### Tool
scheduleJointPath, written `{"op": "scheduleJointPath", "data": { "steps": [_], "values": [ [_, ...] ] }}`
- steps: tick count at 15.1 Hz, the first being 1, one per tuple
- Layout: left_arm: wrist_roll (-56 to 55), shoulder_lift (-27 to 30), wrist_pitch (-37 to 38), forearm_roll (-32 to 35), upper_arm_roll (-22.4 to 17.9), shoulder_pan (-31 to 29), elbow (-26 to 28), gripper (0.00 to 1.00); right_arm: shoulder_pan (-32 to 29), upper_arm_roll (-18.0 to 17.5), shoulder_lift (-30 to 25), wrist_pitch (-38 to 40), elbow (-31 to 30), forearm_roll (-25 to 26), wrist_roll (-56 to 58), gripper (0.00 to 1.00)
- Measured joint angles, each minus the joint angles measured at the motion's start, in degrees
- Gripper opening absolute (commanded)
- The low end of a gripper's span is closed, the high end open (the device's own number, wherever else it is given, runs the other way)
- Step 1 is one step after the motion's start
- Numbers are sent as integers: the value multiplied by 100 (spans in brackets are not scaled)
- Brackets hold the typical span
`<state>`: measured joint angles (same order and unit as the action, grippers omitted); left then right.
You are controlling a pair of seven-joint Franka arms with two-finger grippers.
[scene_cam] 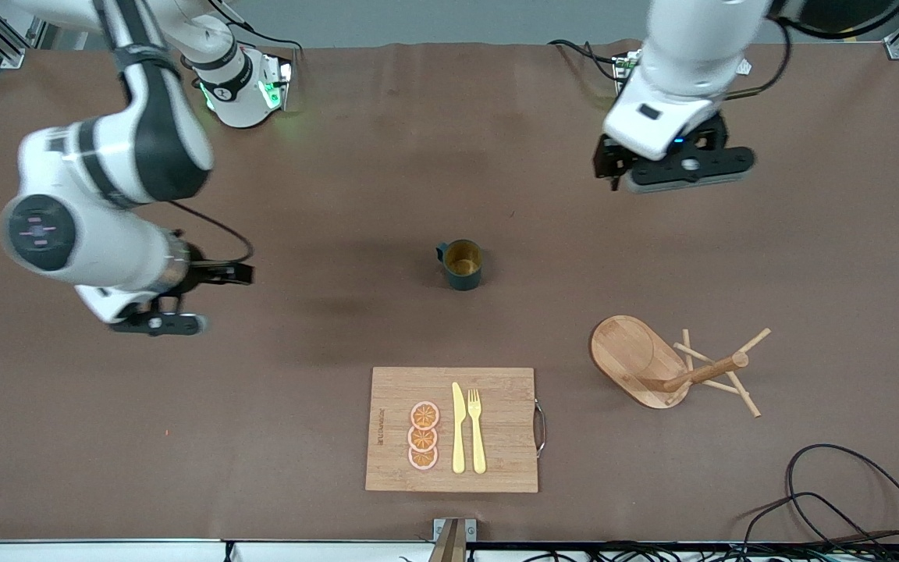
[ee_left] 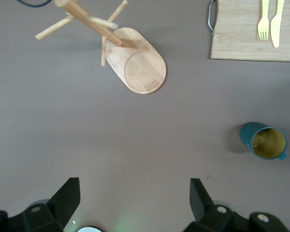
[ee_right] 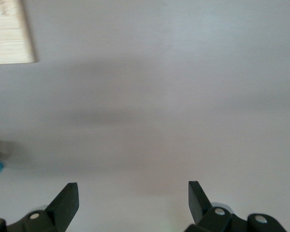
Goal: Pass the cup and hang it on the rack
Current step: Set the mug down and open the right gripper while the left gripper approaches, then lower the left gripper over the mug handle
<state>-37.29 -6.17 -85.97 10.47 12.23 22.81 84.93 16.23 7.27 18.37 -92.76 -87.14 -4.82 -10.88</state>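
Observation:
The cup (scene_cam: pixel 463 264), dark teal with a mustard-yellow inside, stands upright and alone on the brown table near its middle; its handle points toward the right arm's end. It also shows in the left wrist view as the cup (ee_left: pixel 266 141). The rack (scene_cam: pixel 647 365), a light wooden mug tree on an oval base, sits nearer the front camera toward the left arm's end, shown again as the rack (ee_left: pixel 140 67). My left gripper (scene_cam: pixel 687 176) (ee_left: pixel 135 186) hangs open over bare table. My right gripper (scene_cam: pixel 157 321) (ee_right: pixel 134 188) is open over bare table at the right arm's end, well apart from the cup.
A wooden cutting board (scene_cam: pixel 453 429) with a metal handle lies nearer the front camera than the cup. It carries orange slices (scene_cam: pixel 423 435), a yellow knife (scene_cam: pixel 458 428) and a fork (scene_cam: pixel 477 431). Black cables (scene_cam: pixel 832 499) coil at the table's front corner.

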Motion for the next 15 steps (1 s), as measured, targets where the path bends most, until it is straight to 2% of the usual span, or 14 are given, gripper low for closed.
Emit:
{"op": "scheduleJointPath", "data": {
  "steps": [7, 11, 15],
  "values": [
    [-1467, -613, -185, 463, -1, 937, -105, 100, -1088, -5, -341, 104, -60, 586, 1471, 100],
    [-2763, -1073, -782, 781, -1, 1546, -105, 100, -1587, -2, -494, 140, -62, 621, 1684, 100],
    [-4502, -1827, -1418, 1461, -2, 2141, -185, 100, -1709, -16, -630, 238, -44, 621, 1700, 100]
  ]
}}
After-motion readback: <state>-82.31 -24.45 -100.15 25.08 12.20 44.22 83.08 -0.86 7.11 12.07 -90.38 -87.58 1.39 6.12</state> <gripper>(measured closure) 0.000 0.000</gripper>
